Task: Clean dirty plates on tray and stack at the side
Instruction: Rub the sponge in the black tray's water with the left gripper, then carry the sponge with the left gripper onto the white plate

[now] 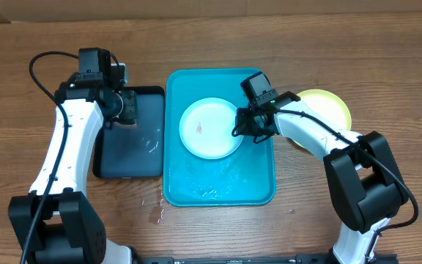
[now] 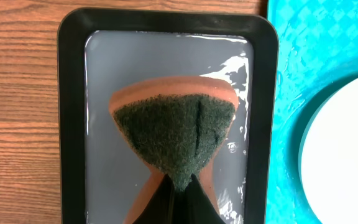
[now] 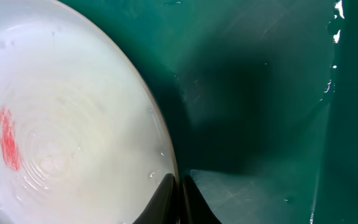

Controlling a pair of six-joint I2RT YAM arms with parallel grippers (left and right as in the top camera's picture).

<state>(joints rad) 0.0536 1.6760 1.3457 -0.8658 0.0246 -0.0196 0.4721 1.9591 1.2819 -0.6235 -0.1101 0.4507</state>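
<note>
Wooden table (image 1: 211, 29) carries our tray (image 1: 196, 194), the smeared plate (image 1: 211, 128) lying in it. Our right gripper (image 3: 180, 190) seems clamped on its rim, which we judge is to steady it. Our left gripper (image 2: 180, 202) pinches a sponge (image 2: 173, 134) over the wet dark tray (image 2: 73, 124), ready for scrubbing. One yellow plate (image 1: 332, 106) sits aside.

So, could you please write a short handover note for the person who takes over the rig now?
Left gripper: shut on the sponge, over the wet dark tray.
Right gripper: shut on the right rim of the smeared plate, which lies in the turquoise tray.
Done: one yellow-green plate lies on the table beside the tray.
Left: scrub off the red smear, then stack this plate.
</note>
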